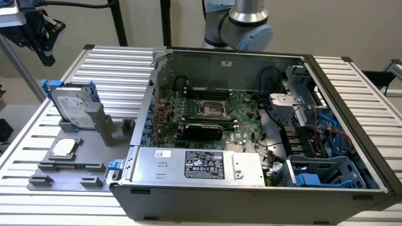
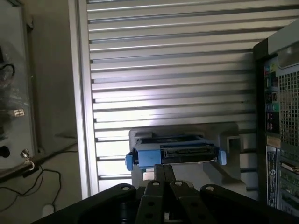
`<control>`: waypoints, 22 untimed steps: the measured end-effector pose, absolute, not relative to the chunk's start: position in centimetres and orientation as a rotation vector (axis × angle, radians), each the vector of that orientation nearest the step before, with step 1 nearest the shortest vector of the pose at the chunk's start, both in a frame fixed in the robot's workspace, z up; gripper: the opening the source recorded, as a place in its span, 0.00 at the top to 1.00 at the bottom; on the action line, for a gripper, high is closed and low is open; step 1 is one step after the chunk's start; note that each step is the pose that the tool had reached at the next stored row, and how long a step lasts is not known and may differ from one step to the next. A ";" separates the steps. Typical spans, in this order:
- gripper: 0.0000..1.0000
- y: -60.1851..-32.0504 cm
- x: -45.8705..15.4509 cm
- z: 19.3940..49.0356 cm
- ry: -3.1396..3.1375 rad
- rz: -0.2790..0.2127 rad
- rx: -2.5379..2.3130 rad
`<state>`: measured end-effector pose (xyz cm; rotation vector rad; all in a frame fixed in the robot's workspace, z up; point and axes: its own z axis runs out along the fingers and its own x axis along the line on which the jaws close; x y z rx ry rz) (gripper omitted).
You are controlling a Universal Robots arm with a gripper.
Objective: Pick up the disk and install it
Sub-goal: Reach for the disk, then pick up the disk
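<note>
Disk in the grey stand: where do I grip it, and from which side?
I'd grip the disk at its free top end, across the flat faces, coming from above: it stands near upright in the stand, with blue rails along its sides.

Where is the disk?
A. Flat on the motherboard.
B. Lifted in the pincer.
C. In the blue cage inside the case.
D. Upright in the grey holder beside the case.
D: the disk stands on edge in the grey holder, on the exterior view's left of the open case.
</note>
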<state>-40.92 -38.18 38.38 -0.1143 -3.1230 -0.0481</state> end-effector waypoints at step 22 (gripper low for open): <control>0.89 -37.9 -41.8 38.1 -3.125 -0.038 -0.052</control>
